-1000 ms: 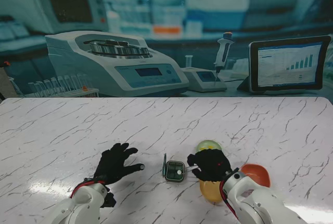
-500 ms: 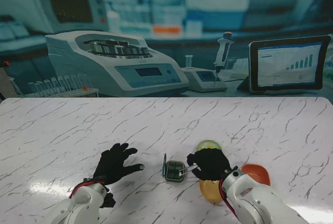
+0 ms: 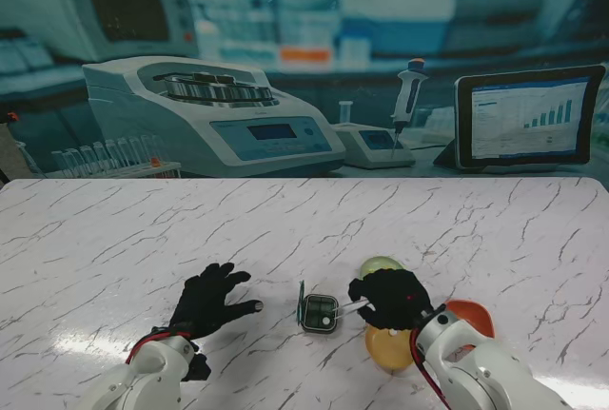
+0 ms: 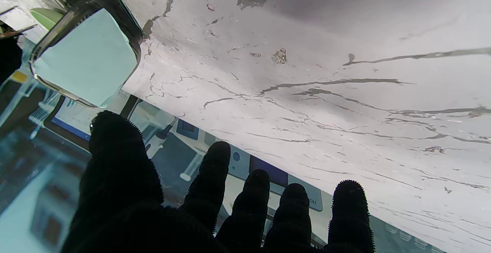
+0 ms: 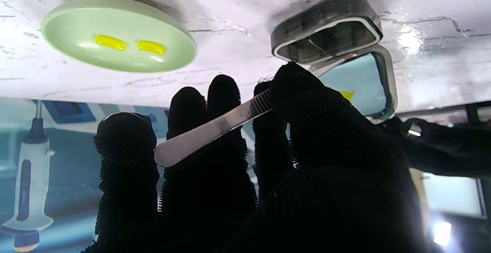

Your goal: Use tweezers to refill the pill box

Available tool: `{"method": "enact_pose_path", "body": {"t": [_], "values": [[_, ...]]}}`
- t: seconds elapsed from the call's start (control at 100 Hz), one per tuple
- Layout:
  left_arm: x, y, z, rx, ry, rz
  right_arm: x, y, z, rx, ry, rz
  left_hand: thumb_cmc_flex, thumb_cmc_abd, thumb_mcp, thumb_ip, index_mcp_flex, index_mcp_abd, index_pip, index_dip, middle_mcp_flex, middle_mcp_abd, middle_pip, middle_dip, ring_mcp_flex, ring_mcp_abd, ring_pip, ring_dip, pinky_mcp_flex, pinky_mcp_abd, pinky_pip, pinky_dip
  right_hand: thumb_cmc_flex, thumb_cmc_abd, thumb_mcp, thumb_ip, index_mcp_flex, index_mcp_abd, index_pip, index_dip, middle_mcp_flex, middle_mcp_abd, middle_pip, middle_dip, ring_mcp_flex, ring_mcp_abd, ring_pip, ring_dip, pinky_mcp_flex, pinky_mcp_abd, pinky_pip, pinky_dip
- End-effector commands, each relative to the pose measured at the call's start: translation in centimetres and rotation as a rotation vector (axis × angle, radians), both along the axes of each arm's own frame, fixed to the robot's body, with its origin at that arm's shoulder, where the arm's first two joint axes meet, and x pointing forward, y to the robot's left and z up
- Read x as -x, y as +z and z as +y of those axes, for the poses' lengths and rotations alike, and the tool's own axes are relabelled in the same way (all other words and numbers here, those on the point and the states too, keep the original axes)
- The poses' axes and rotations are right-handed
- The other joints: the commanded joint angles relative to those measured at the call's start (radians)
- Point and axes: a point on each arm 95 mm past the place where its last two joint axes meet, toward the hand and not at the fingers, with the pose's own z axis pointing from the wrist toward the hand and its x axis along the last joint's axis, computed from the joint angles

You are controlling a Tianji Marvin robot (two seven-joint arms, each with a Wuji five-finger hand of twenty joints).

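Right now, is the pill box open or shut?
Open: the pill box has its lid swung up, exposing the dark compartment in the right wrist view.

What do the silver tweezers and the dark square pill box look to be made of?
Silver tweezers: apparently brushed metal, dull grey sheen, ribbed grip under the right hand.
Dark square pill box: likely smoky translucent plastic with a pale rim; its open lid shows a light-blue panel, material unclear.
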Motion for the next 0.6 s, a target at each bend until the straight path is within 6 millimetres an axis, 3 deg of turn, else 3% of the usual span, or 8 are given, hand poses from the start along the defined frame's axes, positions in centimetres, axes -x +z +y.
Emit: {"method": "enact_pose_path", "body": {"t": [0.0,0.59], "values": [[0.4,-0.3,-0.5,0.019,-0.024,0.013,0.8,0.1,0.0,-0.008,0.011,-0.005,-0.018,0.041,0.009,0.031,-0.014,-0.030,-0.009,-0.014,-0.021,0.011,-0.025,-0.010,-0.036,-0.007,-0.025,0.000,-0.010,0.012,-0.035,0.012,0.022,0.028,-0.011,0.004,0.020,-0.023,0.038,-0.004,0.021,0.026,0.027,0.013,0.024,-0.014,0.034,0.012,0.023,-0.480,0.035,0.021],[0.1,-0.3,-1.2,0.008,-0.042,0.025,4.4,2.8,-6.8,0.059,-0.020,-0.017,-0.017,0.041,0.010,0.032,-0.016,-0.032,-0.011,-0.017,-0.023,0.010,-0.024,-0.011,-0.035,-0.009,-0.025,0.000,-0.010,0.011,-0.038,0.011,0.031,0.059,-0.062,0.014,0.068,-0.043,0.061,-0.011,0.060,0.023,0.054,0.000,0.062,-0.011,0.061,0.016,0.057,-0.487,0.075,0.021]]}}
